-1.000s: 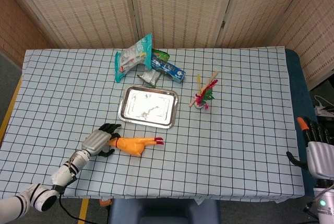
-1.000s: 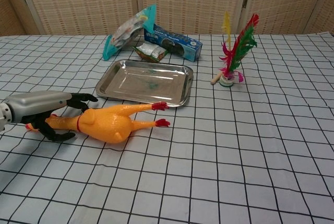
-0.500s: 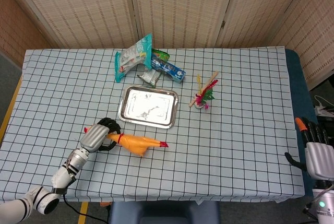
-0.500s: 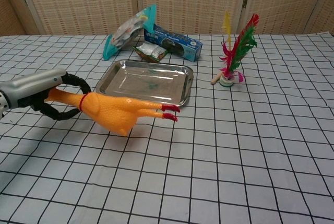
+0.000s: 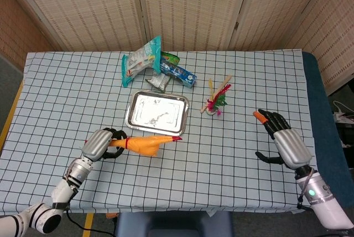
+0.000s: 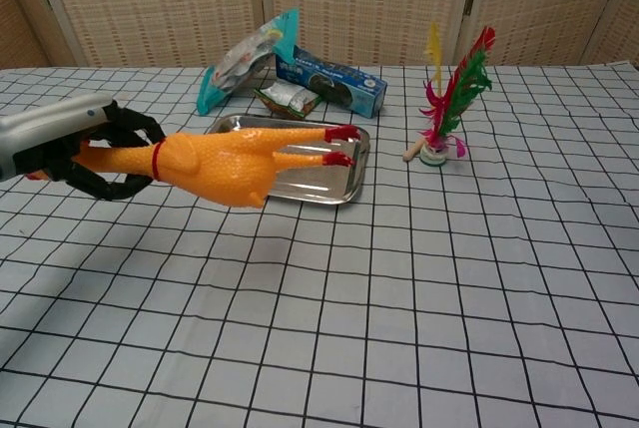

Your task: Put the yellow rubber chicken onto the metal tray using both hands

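The left hand (image 5: 100,143) has its fingers (image 6: 125,129) clamped on the neck of the yellow rubber chicken (image 6: 235,158), held off the table (image 5: 232,148) just beside the metal tray (image 5: 138,125), red feet towards it; the right hand (image 5: 285,143) hovers well apart, fingers spread, holding nothing.

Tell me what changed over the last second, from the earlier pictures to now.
The left hand, gripping the yellow rubber chicken by its neck, lifted it off the table and swung its red feet toward the metal tray. The right hand, earlier at the table's right edge, moved in over the tablecloth, fingers apart and empty. The tray, snack packets and feather shuttlecock stayed put.
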